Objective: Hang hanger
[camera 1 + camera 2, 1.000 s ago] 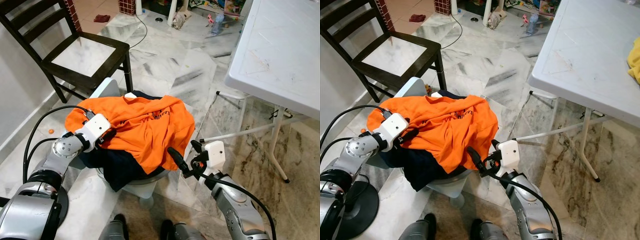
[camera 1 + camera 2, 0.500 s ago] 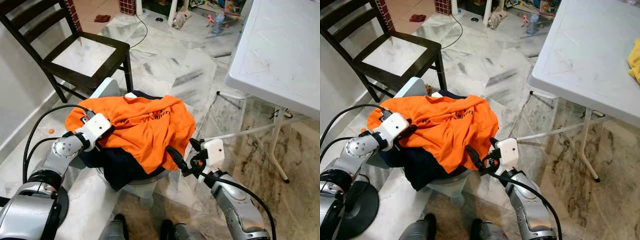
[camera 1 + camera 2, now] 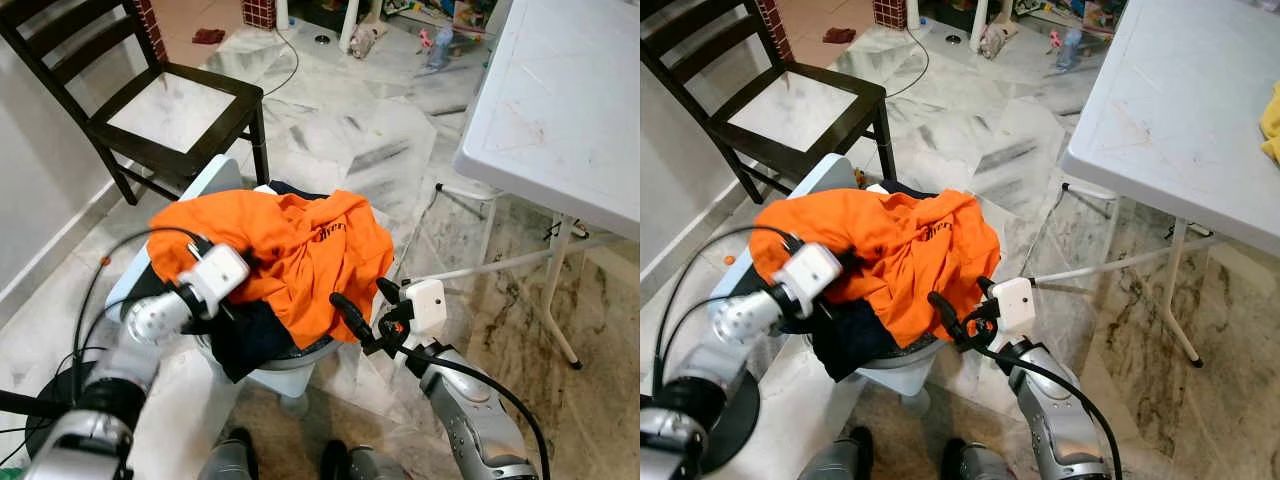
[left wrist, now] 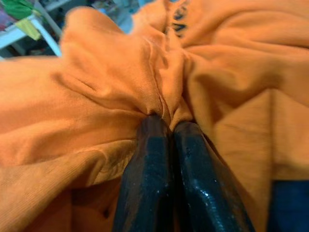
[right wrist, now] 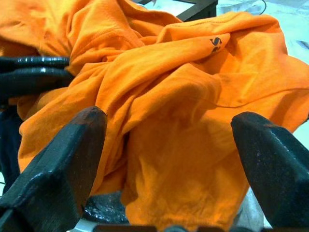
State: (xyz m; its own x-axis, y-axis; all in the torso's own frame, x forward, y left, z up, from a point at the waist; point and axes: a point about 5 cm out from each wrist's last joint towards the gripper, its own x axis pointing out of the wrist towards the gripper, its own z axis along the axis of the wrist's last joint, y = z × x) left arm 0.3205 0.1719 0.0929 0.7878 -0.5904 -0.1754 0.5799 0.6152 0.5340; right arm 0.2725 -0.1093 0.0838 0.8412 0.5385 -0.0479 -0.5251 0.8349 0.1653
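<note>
The left arm is reaching in from the robot's left with its elbow bent, the silver forearm angling up toward the laundry pile. The left gripper is pinching a bunched fold of the orange shirt — its two black fingers pressed together on the cloth, which is puckering into tight creases right at the tips. The right arm is extending forward from lower down, its white wrist block tilted up, and the right gripper is sitting just beside the shirt's hanging lower edge with its fingers spread wide apart, gripping nothing.

The orange shirt is a soft, matte knit, heavily rumpled, with small dark lettering on one panel. It is draping over a heap of dark navy clothing that is spilling out of a pale, rounded laundry basket standing on a light blue plastic chair. No hanger can be made out among the clothes.

The floor is glossy marble-patterned tile with grey veining. A dark wooden chair with a slatted back is standing behind the basket — near it but apart — and a white plastic folding table, scuffed and faintly textured, is standing to the robot's right on thin white metal legs.
</note>
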